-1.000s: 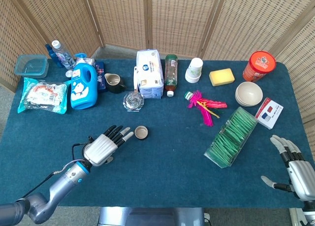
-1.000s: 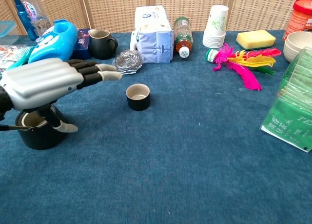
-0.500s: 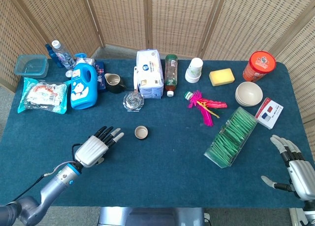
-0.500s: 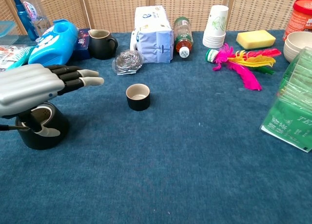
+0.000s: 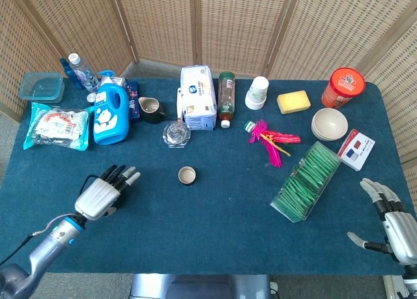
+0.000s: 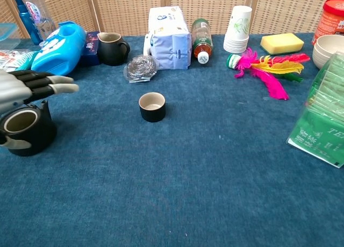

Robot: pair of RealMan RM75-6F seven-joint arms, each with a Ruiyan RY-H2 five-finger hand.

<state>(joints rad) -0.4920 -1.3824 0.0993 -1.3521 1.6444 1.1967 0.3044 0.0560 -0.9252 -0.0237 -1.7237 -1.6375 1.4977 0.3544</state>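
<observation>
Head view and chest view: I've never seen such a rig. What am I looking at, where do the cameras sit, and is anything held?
This is a two-armed robot with human-like hands, steered remotely by a person. The head view looks down from above; the chest view looks across the blue table from low down.

The left hand hovers with its fingers stretched out. The chest view shows a black teapot under its palm with the thumb against it, so it seems to hold it. The right hand is open at the near right edge and holds nothing.

A small black cup stands mid-table. Further back are a blue detergent bottle, a tissue pack and a feather shuttlecock.
</observation>
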